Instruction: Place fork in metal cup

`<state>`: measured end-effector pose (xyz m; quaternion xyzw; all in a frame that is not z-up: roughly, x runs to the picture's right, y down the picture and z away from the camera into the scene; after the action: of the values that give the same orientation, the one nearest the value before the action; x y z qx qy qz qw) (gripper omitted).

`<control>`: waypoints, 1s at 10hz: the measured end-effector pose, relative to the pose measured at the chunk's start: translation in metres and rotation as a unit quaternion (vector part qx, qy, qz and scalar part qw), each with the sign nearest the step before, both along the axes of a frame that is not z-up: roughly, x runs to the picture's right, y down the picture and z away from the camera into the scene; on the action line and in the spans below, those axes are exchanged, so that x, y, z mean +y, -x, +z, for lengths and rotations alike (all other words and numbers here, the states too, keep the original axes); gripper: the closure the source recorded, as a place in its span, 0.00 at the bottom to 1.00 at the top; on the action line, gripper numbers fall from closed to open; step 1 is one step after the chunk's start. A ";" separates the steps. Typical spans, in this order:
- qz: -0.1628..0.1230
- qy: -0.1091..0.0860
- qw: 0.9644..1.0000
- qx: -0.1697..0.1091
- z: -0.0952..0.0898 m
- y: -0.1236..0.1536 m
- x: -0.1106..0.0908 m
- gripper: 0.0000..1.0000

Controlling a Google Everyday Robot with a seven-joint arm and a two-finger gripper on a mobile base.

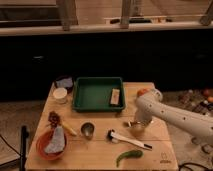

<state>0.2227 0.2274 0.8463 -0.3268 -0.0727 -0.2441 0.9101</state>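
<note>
Camera view, wooden table (100,156): the white arm's gripper (134,126) hung low at the right, down on a slim, pale silvery fork (129,123), apparently to lift it. Whether it clenched the fork could not be told. The small grey steel cup (87,130) stood upright, well apart to the left. A white-handled, black-headed tool (129,140) lay close to the path between them. A green rectangular tray (97,108) sat farther back.
</note>
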 end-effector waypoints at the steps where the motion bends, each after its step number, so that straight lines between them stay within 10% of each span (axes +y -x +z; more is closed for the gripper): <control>1: 0.000 0.003 1.000 0.003 -0.002 -0.003 0.002 0.99; 10: 0.002 -0.007 1.000 -0.010 -0.001 0.000 -0.007 0.99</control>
<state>0.2225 0.2200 0.8451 -0.3181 -0.0809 -0.2455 0.9121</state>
